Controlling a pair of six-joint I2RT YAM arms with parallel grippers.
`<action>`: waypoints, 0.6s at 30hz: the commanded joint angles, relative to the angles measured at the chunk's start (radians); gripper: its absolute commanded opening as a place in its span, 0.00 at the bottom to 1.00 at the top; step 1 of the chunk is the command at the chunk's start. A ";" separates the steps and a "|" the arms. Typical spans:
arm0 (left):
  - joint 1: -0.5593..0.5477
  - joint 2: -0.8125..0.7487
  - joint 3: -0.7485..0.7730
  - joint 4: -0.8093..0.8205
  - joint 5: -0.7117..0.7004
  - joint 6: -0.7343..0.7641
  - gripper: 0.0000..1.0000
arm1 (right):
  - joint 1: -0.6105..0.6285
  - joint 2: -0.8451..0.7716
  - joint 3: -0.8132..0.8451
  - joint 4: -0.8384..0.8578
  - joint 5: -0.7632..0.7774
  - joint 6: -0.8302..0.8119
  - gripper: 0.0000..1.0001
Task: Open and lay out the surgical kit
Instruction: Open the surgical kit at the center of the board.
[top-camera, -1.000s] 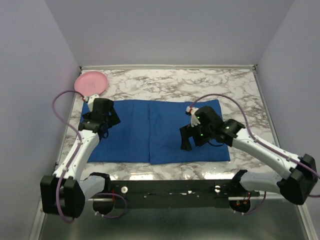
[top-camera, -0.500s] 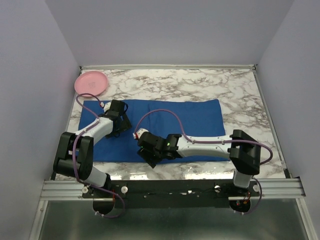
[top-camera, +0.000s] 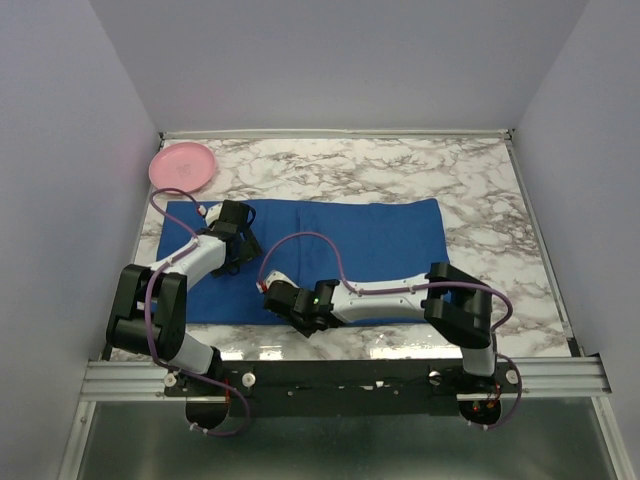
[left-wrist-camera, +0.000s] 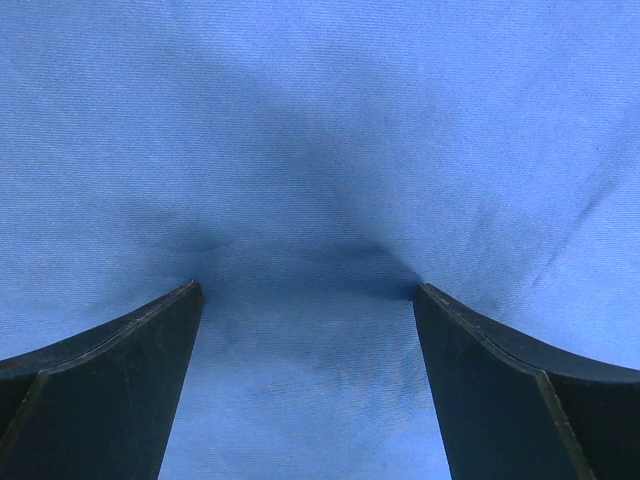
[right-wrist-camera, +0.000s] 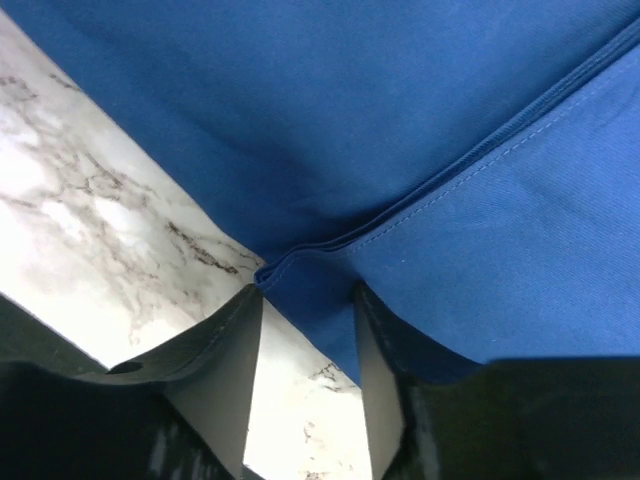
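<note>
Top view: the large royal-blue cloth wrap (top-camera: 380, 240) lies folded on the marble table (top-camera: 480, 190). The left gripper (top-camera: 238, 245) is on its far-left part and the right gripper (top-camera: 277, 298) at its near edge.

Left wrist: the fingers are spread wide and empty, pressing on the cloth.

Right wrist: the jaws are half-closed around the hemmed near edge, not yet pinching. It would be best to catch only the top layer.

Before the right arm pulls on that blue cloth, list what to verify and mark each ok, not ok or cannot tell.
1. Right end effector at the blue cloth's near hem: ok, the folded edge sits between its fingers.
2. Right grip closed on the hem: not ok, a gap shows the marble table.
3. Left end effector open: ok, spread wide over the cloth.
4. Left tips pressing the cloth down: cannot tell.
5. Pink plate off the cloth: ok, beyond its far left corner.
</note>
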 joint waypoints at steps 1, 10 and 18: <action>0.014 0.030 -0.044 -0.034 -0.020 -0.027 0.96 | 0.024 0.050 0.026 -0.035 0.084 0.000 0.34; 0.045 0.030 -0.021 -0.061 -0.033 -0.012 0.97 | 0.027 -0.068 0.036 -0.087 0.107 -0.014 0.08; 0.077 0.059 0.006 -0.077 -0.025 0.006 0.97 | 0.026 -0.135 0.068 -0.156 0.098 -0.031 0.05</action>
